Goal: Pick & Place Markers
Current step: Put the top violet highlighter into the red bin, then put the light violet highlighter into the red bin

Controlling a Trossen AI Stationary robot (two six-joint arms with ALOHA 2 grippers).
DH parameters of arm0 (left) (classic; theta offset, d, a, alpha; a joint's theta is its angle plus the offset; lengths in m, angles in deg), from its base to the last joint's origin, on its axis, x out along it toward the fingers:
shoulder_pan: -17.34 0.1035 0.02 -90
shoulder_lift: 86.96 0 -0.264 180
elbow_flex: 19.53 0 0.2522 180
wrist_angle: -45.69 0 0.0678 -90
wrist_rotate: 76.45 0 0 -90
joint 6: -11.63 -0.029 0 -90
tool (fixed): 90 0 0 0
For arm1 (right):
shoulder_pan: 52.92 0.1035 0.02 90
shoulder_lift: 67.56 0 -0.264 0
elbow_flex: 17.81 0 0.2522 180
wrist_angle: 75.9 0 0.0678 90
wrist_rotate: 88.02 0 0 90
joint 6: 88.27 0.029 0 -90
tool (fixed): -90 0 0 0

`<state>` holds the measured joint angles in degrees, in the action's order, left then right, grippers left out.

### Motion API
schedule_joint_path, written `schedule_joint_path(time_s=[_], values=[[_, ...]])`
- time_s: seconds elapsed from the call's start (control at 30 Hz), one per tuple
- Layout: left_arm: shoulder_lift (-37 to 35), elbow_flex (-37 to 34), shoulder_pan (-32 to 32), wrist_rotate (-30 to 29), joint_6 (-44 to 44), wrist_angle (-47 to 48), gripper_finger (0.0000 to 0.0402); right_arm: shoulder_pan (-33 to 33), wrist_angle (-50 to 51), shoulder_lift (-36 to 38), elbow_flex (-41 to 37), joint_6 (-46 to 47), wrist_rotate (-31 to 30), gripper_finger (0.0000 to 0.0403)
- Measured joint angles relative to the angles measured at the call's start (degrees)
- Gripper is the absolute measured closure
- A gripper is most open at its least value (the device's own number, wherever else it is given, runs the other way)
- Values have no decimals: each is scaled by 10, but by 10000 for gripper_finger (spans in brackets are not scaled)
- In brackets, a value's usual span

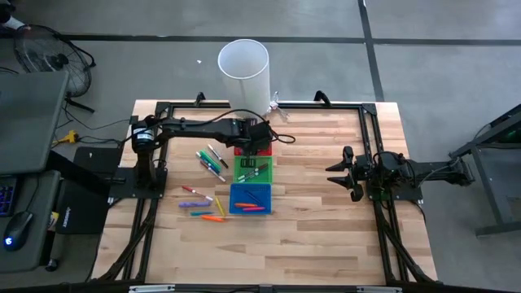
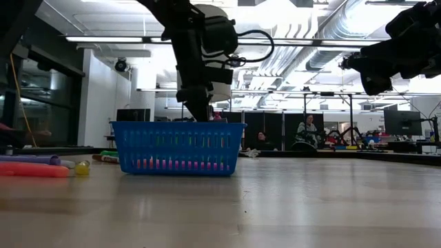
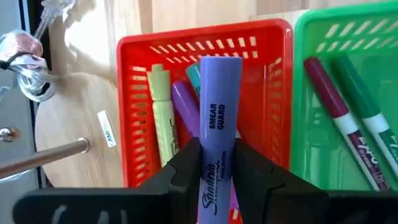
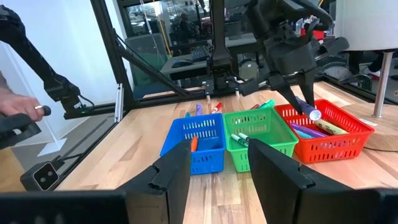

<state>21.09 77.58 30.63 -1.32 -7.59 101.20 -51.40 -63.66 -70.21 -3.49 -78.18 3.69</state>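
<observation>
Left wrist view: a purple highlighter (image 3: 219,118) stands clamped between the fingers (image 3: 186,171) of the left gripper (image 3: 217,174), its blunt end pointing down into the red bin (image 3: 127,124), where a pale yellow highlighter (image 3: 163,118), a second purple one and a teal one already lie. Next to it, the green bin (image 3: 305,93) holds thinner markers with maroon and green caps. From overhead, the left gripper (image 1: 254,134) hangs over the red bin at the far end of a row of three, with the green bin (image 1: 241,172) in the middle and the blue bin (image 1: 236,200) nearest the front. More markers (image 1: 210,161) lie scattered on the table (image 1: 326,236) to the left of the bins, some near the green bin, others beside the blue one. The right gripper (image 4: 217,168) waits well apart on the table's right side, jaws partly open and holding nothing; a person's hand shows at the edge of its view.

Judged from here, the risk lies in the release: let go from this height, the highlighter could strike those already in the bin and bounce over the low wall, or tip onto the rim. A slight drift toward the green bin would drop it in the wrong compartment.
</observation>
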Motion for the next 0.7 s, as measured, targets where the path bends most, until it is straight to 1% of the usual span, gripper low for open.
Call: schedule_joint_path(time_s=[0.23, 0.5, 0.7], values=[[0, 0, 7, 16, 0, 2, 331, 0, 0, 0, 0, 0, 0, 253], [0, 0, 7, 20, 0, 2, 298, 0, 0, 0, 0, 0, 0, 253], [0, 0, 7, 19, 2, 2, 295, 0, 0, 0, 0, 1, 0, 253]])
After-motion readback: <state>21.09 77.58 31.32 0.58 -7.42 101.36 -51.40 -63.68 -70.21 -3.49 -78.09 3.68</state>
